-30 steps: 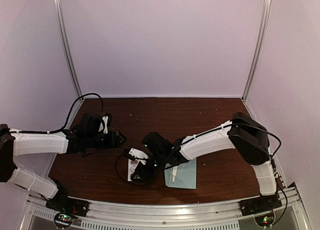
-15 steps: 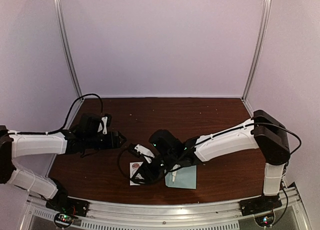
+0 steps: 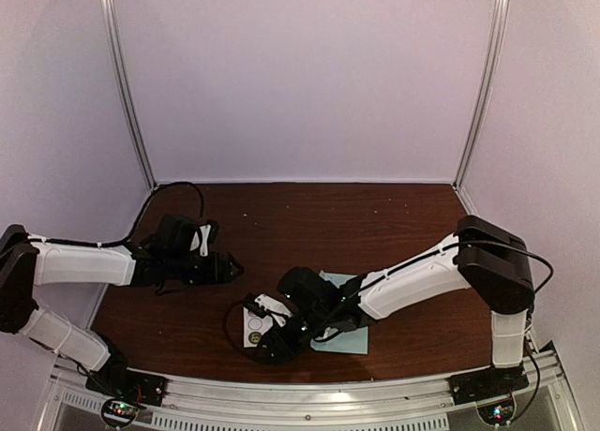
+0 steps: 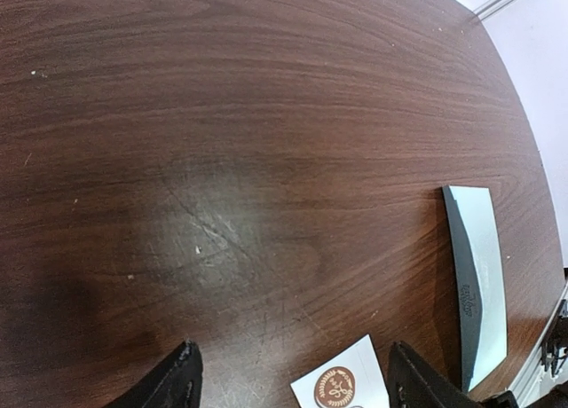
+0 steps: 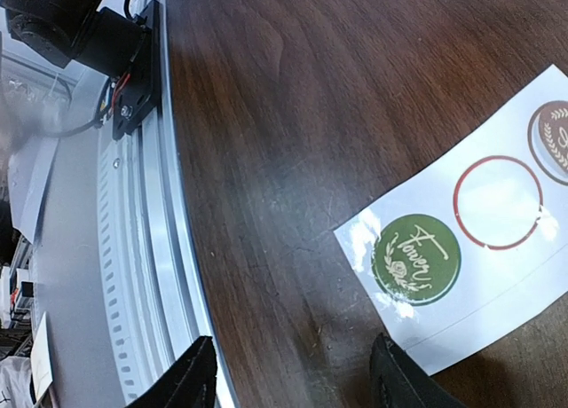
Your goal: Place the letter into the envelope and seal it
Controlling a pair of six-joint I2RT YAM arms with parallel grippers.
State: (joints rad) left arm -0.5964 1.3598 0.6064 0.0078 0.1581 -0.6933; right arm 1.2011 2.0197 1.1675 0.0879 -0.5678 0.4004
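Both your claws stood open, gripping nothing: the right gripper (image 5: 293, 372) hung low over the sticker sheet (image 5: 479, 257), the left gripper (image 4: 293, 381) above the table (image 4: 266, 115), away from the envelope (image 4: 479, 284).

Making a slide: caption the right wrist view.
Open right fingers at the corner of a sticker sheet, green sticker nearest, by the rail.

Three cameras, one table (image 3: 375, 225)
The top one looks down from high at the near edge; both wrist ones sit close, sharing the sticker sheet (image 5: 461, 248).
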